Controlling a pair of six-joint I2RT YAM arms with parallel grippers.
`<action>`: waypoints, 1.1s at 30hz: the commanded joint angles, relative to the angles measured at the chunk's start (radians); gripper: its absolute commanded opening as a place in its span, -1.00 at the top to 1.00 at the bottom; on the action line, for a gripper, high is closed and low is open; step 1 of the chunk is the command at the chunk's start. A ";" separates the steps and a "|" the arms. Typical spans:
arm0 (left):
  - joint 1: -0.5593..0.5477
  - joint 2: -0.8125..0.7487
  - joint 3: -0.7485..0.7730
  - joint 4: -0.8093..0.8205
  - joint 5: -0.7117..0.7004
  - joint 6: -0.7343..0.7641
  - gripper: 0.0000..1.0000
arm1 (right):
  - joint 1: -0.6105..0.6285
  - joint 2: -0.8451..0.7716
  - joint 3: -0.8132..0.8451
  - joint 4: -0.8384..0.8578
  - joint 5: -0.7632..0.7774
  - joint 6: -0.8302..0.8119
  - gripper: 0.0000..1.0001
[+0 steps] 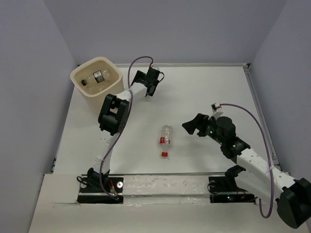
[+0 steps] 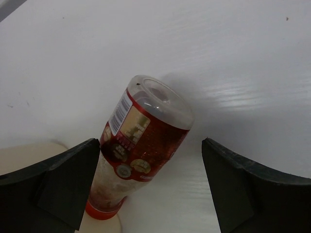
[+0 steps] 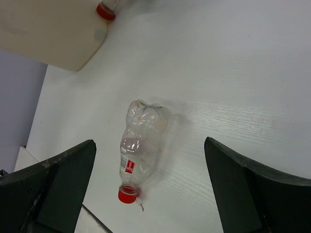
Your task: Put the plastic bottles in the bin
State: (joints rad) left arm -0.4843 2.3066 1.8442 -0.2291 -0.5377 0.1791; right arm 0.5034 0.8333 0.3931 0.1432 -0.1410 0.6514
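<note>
I see a white, faintly grained table [image 1: 204, 92] between plain lavender walls [image 1: 29, 73], and at far left a cream rounded-square plastic bin [image 1: 77, 77] holding a clear black-labelled bottle [image 1: 99, 76], half lost in shadow. The left gripper [image 2: 150, 145] has its fingers spread either side of a crinkly red-labelled bottle [image 2: 146, 131], cap toward the bin. At centre a crumpled clear red-capped bottle [image 1: 166, 135] lies flat, and the right gripper [image 3: 149, 141] gapes to the right of it.

Bright, even light; soft, faint shadows
</note>
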 commanded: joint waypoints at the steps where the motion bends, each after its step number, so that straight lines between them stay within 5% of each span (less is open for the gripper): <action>1: 0.021 0.025 0.046 -0.019 0.038 0.022 -0.98 | -0.006 0.024 0.012 -0.042 -0.026 -0.019 -0.99; 6: 0.050 0.031 0.018 -0.018 0.088 -0.024 -0.86 | 0.047 0.170 0.073 -0.051 -0.083 -0.059 -0.99; 16: 0.052 -0.024 -0.088 0.048 0.180 -0.049 0.46 | 0.195 0.429 0.213 0.015 -0.054 -0.085 -0.99; 24: 0.033 -0.130 -0.119 0.054 0.223 -0.092 0.74 | 0.204 0.691 0.323 0.064 -0.051 -0.091 -0.96; 25: 0.021 -0.153 -0.120 0.056 0.232 -0.101 0.77 | 0.204 0.708 0.335 0.065 -0.048 -0.088 -0.90; 26: 0.015 -0.176 -0.122 0.060 0.243 -0.121 0.77 | 0.204 0.731 0.337 0.081 -0.045 -0.081 -0.60; 32: -0.013 -0.419 -0.164 0.131 0.363 -0.174 0.78 | 0.204 0.727 0.297 0.128 -0.034 -0.053 0.43; 33: -0.013 -0.482 -0.169 0.140 0.383 -0.214 0.78 | 0.204 0.692 0.288 0.127 -0.008 -0.055 0.45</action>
State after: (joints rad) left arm -0.4858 2.0903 1.6741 -0.1688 -0.2539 0.0486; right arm 0.6994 1.5745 0.6975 0.2096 -0.1982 0.5934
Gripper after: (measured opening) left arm 0.582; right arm 0.397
